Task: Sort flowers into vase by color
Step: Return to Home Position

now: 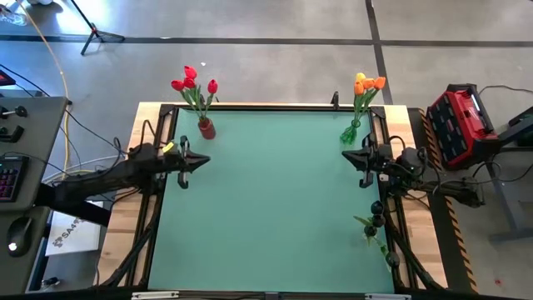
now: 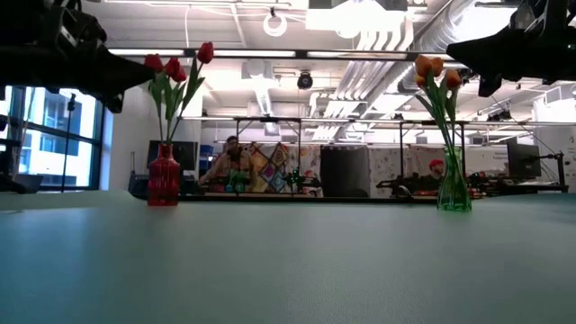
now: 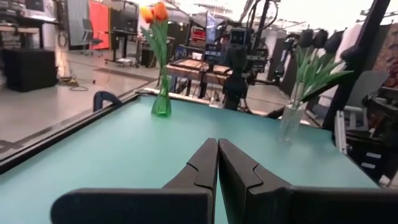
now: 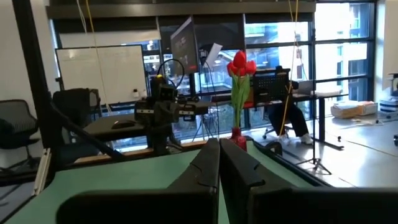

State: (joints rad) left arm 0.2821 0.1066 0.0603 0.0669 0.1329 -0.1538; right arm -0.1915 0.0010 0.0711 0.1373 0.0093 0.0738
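Left hand (image 3: 217, 142), pinched shut and empty, hangs level at the left edge of the desk (image 1: 275, 208), pointing inward; right hand (image 4: 219, 143) mirrors it opposite, likewise closed on nothing.

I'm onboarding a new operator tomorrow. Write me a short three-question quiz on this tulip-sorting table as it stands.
1. True or false: the left gripper holds a tulip.
2. Which vase holds the orange tulips? A blue; B green; C black.
3. Fill in: the red vase stands on the ___ arm's side.
Key: 1 false, it is shut and empty, like the right gripper; 2 B, the green vase; 3 left.
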